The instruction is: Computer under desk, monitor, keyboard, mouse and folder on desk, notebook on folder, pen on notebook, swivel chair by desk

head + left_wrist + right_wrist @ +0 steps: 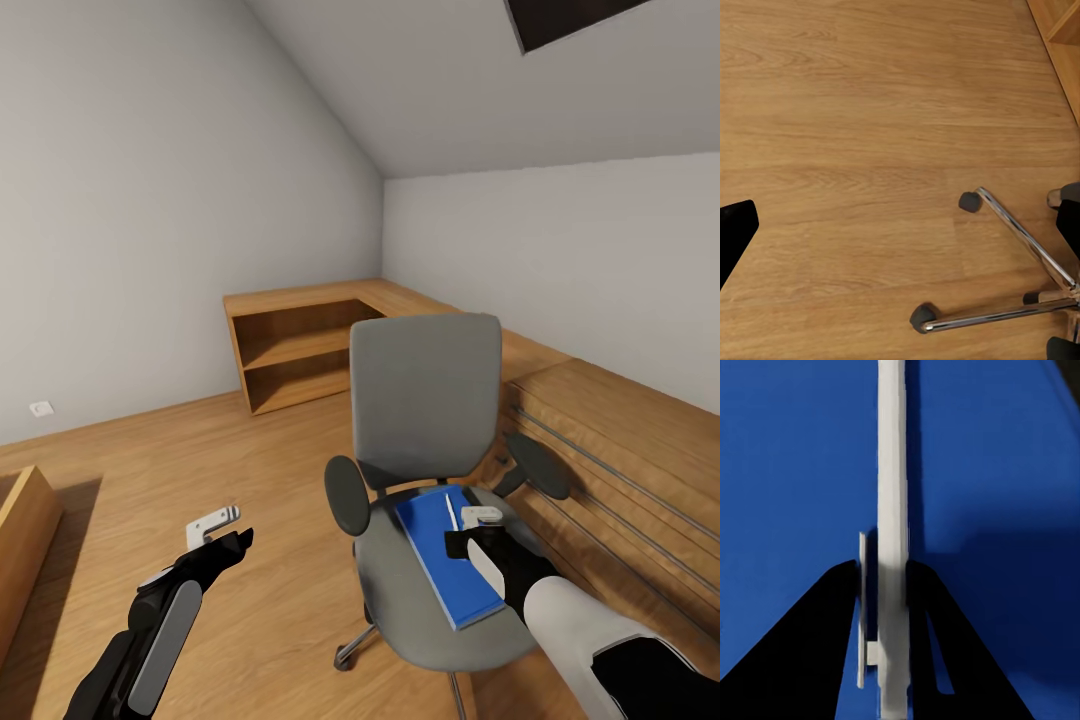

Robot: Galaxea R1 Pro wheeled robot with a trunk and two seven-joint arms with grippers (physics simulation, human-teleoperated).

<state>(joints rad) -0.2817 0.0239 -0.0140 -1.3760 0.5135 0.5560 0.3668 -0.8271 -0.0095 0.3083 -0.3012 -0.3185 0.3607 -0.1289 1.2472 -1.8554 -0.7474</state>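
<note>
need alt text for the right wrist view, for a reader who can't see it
A thin white pen lies lengthwise on a flat bright-blue folder, with the right gripper closed around it, one black fingertip on each side. The blue surface spans nearly the whole background.

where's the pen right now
The pen lies on the blue folder on the swivel chair seat, between the right claw's fingers; in the head view it is right of centre.

Your head view looks down on the chair [430,480]; left wrist faces its base [1020,270]; right wrist's tight on the folder [795,472].
</note>
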